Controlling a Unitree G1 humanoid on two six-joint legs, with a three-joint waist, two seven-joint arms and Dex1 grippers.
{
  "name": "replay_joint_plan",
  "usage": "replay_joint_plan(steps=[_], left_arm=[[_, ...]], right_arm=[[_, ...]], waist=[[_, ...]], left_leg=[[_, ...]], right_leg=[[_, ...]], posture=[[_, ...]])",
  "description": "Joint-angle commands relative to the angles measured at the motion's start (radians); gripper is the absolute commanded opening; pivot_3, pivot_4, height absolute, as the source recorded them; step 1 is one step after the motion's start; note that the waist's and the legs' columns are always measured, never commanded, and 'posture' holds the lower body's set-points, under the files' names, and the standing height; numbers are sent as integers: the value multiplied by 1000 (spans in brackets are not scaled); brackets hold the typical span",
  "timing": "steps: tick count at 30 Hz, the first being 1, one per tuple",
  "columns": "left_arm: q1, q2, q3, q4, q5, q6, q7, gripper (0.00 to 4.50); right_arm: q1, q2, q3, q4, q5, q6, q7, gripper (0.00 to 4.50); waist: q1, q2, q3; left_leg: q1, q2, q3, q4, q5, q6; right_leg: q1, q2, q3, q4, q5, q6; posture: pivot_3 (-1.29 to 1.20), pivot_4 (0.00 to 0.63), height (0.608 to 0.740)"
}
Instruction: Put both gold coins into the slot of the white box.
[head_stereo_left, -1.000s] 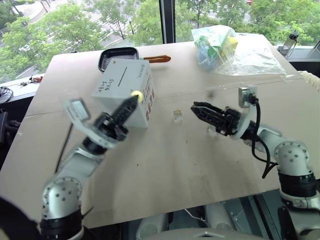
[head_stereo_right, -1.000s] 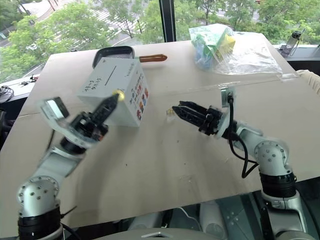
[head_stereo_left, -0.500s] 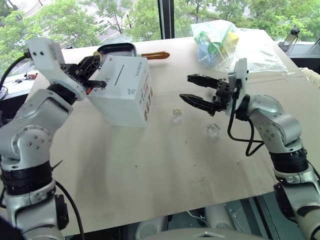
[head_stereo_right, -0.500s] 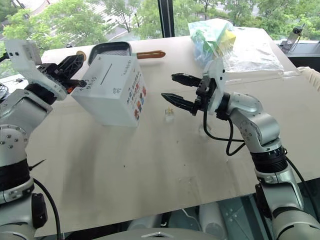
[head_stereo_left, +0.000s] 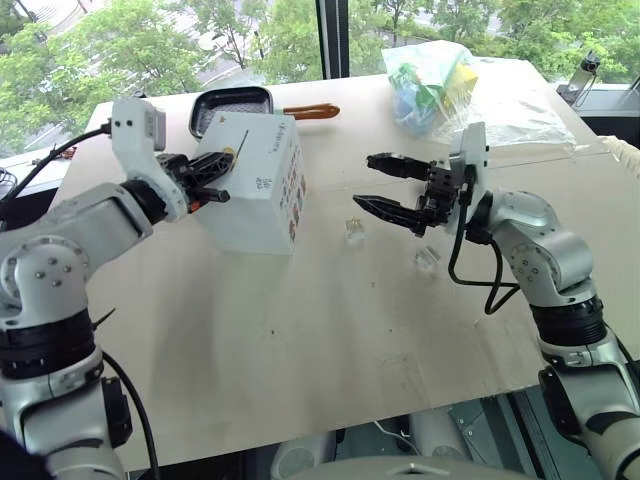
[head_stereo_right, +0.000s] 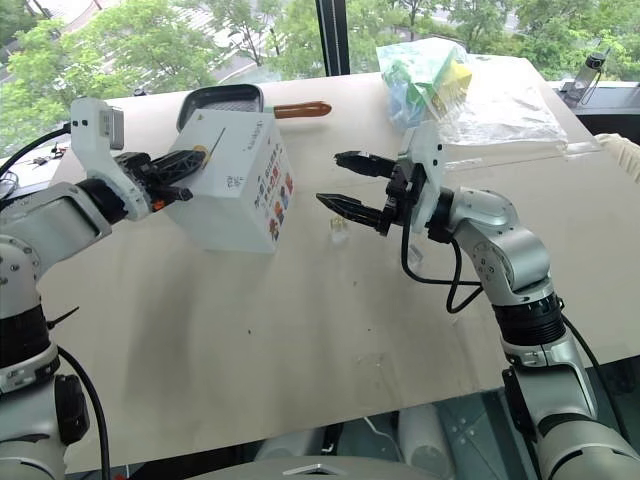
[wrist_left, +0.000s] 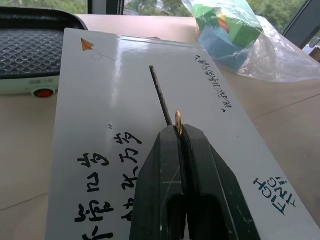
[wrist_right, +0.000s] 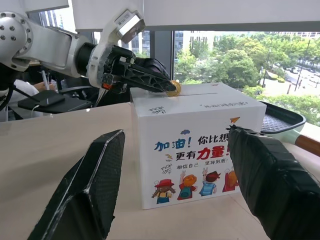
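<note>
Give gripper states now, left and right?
Left gripper: shut on a gold coin, above the box slot.
Right gripper: open, empty.

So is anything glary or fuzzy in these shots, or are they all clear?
Left wrist view: daylight puts a pale sheen on the white box top, and the end effector pinching the coin looms large and soft. Right wrist view: its own fingers look blurry and oversized, the box crisp. Head views: bright trees outside, soft shadows on the table.

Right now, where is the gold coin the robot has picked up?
The gold coin is pinched on edge in the left gripper's shut jaws, over the white box, at the near end of its slot.
</note>
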Motion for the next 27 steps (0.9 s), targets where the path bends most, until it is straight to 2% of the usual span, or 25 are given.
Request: replay_joint_plan(steps=[1,16,19,24,27], left_arm=[[-46,-17,-40,28,31,68,26,0],[-65,-137,-38,3,151,224,133,0],[-50,-157,-36,-20,170,228,132,787],[-33,-175,-31,-46,217,171,117,3028],[-28,-178,10,-62,228,137,106,3028]], right_arm=[[-3,6,-25,-45,0,-20,-2,3484],[7,11,-33,-56,-16,-20,-2,3484],[9,9,-35,-58,-15,-16,-1,3538],[11,7,-30,-56,-18,-5,-2,3538],[15,14,-15,-47,-30,-8,-5,3538]], waist=[[1,0,0],[-2,0,-2],[-2,1,-2],[-4,1,-3],[-7,2,-3]], left_leg=[[0,0,0,0,0,0],[6,-1,1,3,2,-4],[9,-1,2,3,2,-4],[15,-1,5,3,2,-4],[19,-1,9,1,3,-5]], right_leg=[[0,0,0,0,0,0],[2,-1,2,13,0,0],[4,-1,3,14,0,0],[8,0,6,15,0,0],[8,1,10,18,0,0]], posture=[[0,150,721],[0,150,721],[0,150,721],[0,150,721],[0,150,721]])
